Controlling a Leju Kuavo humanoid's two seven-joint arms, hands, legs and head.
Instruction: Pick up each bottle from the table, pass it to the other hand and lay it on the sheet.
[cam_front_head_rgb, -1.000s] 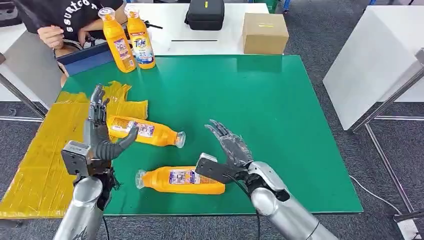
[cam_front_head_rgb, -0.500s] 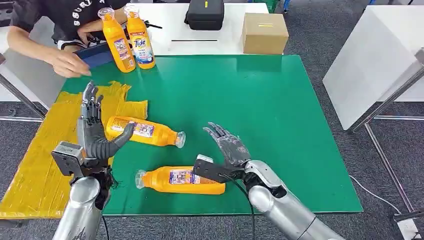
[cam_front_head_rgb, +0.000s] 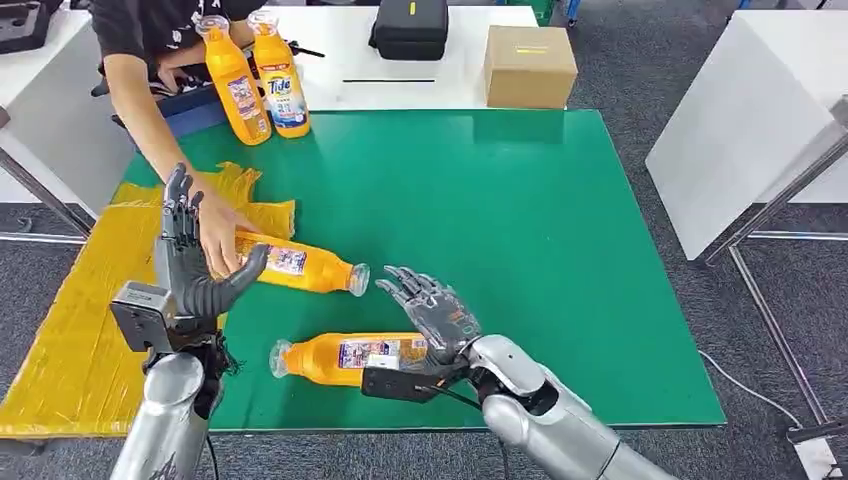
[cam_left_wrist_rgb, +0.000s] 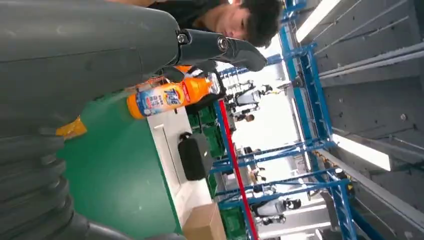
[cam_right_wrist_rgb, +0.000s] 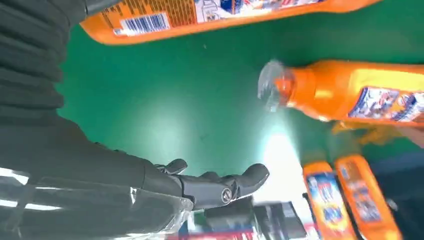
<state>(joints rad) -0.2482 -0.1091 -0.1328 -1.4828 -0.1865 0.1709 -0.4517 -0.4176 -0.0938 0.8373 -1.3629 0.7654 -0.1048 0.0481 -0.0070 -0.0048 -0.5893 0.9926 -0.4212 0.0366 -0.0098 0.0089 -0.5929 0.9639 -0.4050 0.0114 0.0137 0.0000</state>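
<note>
Bottles, orange, four on the table. Near bottle (cam_front_head_rgb: 350, 358): lying on its side on the green mat (cam_front_head_rgb: 520, 220), cap toward the robot's left, base under the right hand (cam_front_head_rgb: 430, 318). The right hand is above that base with fingers spread apart; whether it touches the bottle cannot be told. Second lying bottle (cam_front_head_rgb: 300, 265): on its side, base at the edge of the yellow sheet (cam_front_head_rgb: 70, 330), cap over the green mat. A person's hand (cam_front_head_rgb: 222, 232) rests on its base end. Left hand (cam_front_head_rgb: 190, 265): upright just beside that bottle, fingers apart and extended, thumb out toward the bottle, holding nothing. Two standing bottles (cam_front_head_rgb: 255, 75): upright, side by side at the mat's far left corner. Beyond, on a white table (cam_front_head_rgb: 450, 80): a black case (cam_front_head_rgb: 410, 28) and a cardboard box (cam_front_head_rgb: 529, 66).
</note>
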